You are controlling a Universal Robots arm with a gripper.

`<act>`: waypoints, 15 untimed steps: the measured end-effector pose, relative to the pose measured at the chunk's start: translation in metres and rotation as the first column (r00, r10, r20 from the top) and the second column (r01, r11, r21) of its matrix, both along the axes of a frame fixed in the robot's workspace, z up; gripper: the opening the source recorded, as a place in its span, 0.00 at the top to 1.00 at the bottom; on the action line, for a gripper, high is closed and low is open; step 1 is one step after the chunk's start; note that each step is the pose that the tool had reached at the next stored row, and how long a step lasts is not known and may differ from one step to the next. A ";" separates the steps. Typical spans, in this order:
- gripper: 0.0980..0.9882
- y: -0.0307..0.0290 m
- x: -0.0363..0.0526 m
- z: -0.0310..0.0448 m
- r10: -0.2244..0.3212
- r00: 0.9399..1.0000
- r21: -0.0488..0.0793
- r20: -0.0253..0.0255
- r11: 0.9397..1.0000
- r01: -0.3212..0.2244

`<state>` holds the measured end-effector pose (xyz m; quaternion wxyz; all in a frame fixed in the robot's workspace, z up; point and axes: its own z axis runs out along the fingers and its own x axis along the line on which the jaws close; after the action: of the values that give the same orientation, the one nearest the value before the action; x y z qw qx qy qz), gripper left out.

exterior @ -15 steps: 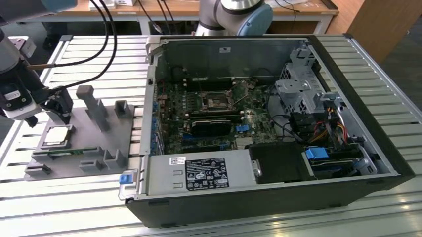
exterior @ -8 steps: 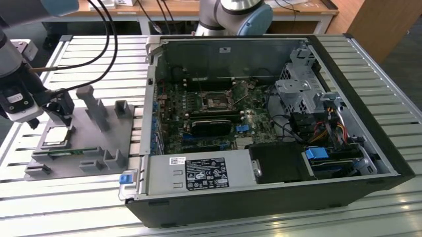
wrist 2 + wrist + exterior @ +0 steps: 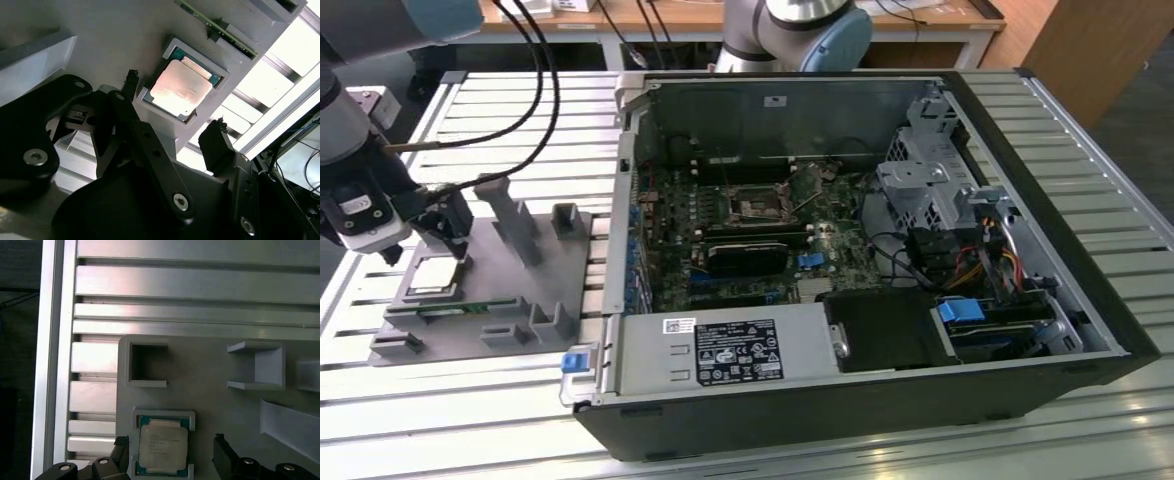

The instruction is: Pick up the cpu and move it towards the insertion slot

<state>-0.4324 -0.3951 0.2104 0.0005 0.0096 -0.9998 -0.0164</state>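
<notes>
The cpu is a silvery square chip lying flat in a shallow framed seat at the end of the grey plastic fixture towards the exterior view's left. My gripper hangs just above it, open. In both wrist views the cpu sits between the two black fingertips, one on each side with a gap to the chip. The insertion slot, a silver-framed socket with a dark centre, is on the motherboard inside the open computer case, well off to the exterior view's right of the gripper.
The fixture carries upright grey posts and a thin green circuit strip near the cpu. The open computer case has tall walls, cables and drive cages. Everything rests on a slatted aluminium table. Black cables trail from the arm.
</notes>
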 end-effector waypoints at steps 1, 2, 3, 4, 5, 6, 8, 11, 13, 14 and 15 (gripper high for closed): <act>0.26 0.0000 0.0000 -0.0011 0.000 1.000 0.000 0.000 1.000 0.000; 0.26 0.0000 0.0000 -0.0024 0.000 1.000 0.000 0.000 1.000 0.000; 0.26 0.0000 0.0000 -0.0037 0.000 1.000 0.000 0.000 1.000 0.000; 0.26 0.0000 -0.0002 -0.0050 0.000 1.000 0.000 0.000 1.000 0.000; 0.26 0.0000 -0.0005 -0.0063 0.000 1.000 -0.001 0.000 1.000 0.000; 0.26 0.0000 -0.0007 -0.0076 0.000 1.000 -0.001 0.000 1.000 0.000; 0.26 0.0000 -0.0009 -0.0102 0.000 1.000 -0.002 0.000 1.000 0.000; 0.26 -0.0002 -0.0014 -0.0133 0.000 1.000 -0.004 0.000 1.000 0.000; 0.26 -0.0001 -0.0023 -0.0153 -0.001 1.000 -0.005 0.000 1.000 0.001; 0.26 -0.0002 -0.0027 -0.0163 -0.001 1.000 -0.006 0.000 1.000 0.001; 0.26 -0.0002 -0.0031 -0.0172 -0.001 1.000 -0.007 0.000 1.000 0.001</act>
<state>-0.4354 -0.3954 0.1931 0.0005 0.0089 -0.9999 -0.0129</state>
